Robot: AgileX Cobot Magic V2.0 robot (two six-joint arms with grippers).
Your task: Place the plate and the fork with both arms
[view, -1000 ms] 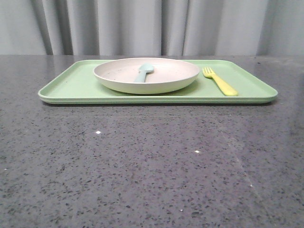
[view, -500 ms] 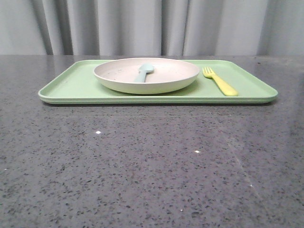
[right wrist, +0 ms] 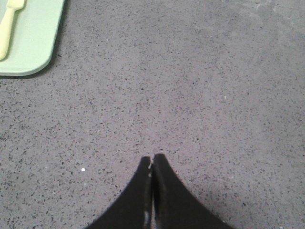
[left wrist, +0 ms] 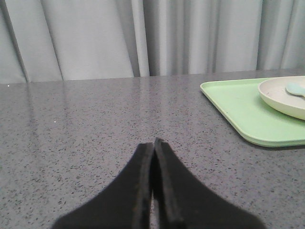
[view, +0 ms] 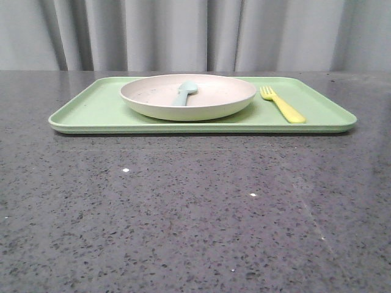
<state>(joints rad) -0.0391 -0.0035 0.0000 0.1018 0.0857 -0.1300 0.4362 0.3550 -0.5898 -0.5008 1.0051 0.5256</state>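
Note:
The cream plate (view: pixel 208 105) sits on the light-green tray (view: pixel 91 110) at the back of the table; its rim also shows in the left wrist view (left wrist: pixel 281 102). The yellow fork (view: pixel 282 105) lies on the tray to the right of the plate, and part of it shows in the right wrist view (right wrist: pixel 8 26). My left gripper (left wrist: pixel 153 141) is shut and empty, over bare table well to the left of the tray. My right gripper (right wrist: pixel 152 158) is shut and empty, over bare table away from the tray's corner. Neither gripper shows in the front view.
A pale blue spoon (view: pixel 184 93) lies inside the plate. The tray (left wrist: pixel 238 105) lies across the far middle of the dark speckled table (view: pixel 195 207). Grey curtains (view: pixel 183 30) hang behind the table.

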